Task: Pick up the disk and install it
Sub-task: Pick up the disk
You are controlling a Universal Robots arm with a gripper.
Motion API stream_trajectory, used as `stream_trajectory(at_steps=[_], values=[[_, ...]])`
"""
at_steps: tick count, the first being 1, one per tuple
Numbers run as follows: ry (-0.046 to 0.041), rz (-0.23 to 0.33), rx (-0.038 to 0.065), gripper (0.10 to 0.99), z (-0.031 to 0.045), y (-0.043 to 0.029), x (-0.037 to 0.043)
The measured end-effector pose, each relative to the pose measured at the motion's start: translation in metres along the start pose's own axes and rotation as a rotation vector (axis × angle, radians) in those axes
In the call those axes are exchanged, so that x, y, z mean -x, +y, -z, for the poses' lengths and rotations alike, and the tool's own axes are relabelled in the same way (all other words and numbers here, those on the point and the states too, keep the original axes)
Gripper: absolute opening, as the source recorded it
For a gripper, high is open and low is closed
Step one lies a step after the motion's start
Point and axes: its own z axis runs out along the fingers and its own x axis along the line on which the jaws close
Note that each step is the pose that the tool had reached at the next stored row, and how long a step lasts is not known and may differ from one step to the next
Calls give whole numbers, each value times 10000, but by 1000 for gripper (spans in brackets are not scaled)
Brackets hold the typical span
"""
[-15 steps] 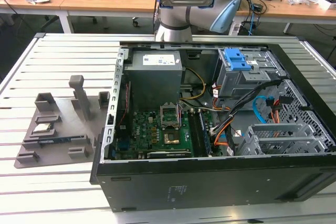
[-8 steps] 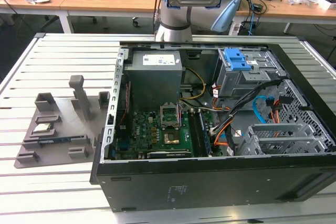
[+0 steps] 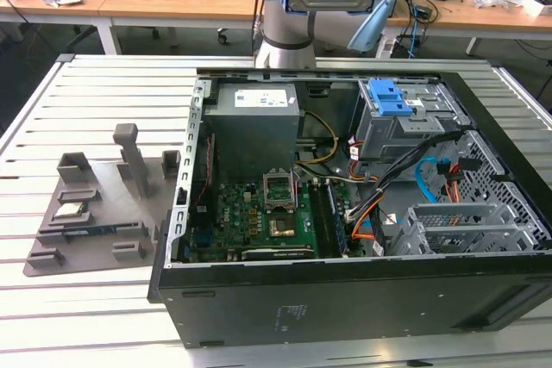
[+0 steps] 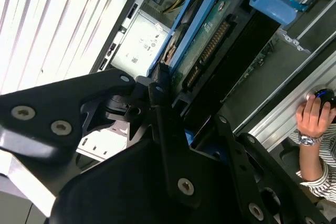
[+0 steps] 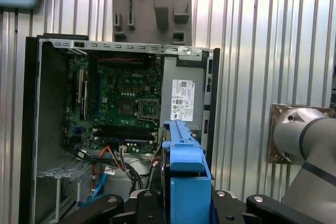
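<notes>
The black fingers (image 4: pixel 161 114) were clamped on the disk (image 4: pixel 210 35), one on each side of its blue bracket. The second wrist view gave the disk's underside: a green circuit board and a row of connector pins inside the bracket. The first wrist view gave the same disk edge-on, a blue strip between the black linkages. The exterior view gave its labelled face, white and blue, held aloft at twelve o'clock from the open computer case (image 3: pixel 345 299), in front of the arm (image 3: pixel 285 36) and touching nothing below.

The case lay on its side on the slatted worktop (image 3: pixel 86 325). In the exterior view, its motherboard (image 3: pixel 259 213) sat towards seven o'clock, the power supply (image 3: pixel 254 127) at eleven, and the blue latch plate (image 3: pixel 392 96) at one. At nine o'clock from the case, just beside it, lay a grey fixture tray (image 3: pixel 95 221) with a small square chip (image 3: pixel 69 210) on it.

The second wrist view also caught a person's hand (image 4: pixel 313 116) on a mouse (image 4: pixel 324 94), with a wristwatch and a striped sleeve.

By count: one disk, one case, one latch plate, one tray, one chip, one hand.
</notes>
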Motion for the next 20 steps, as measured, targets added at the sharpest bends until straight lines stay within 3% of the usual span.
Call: stream_trajectory(at_steps=[6,20], values=[[0,0,-1,365,-1,-61,-4],[-1,0,1,365,-4,-331,-15]])
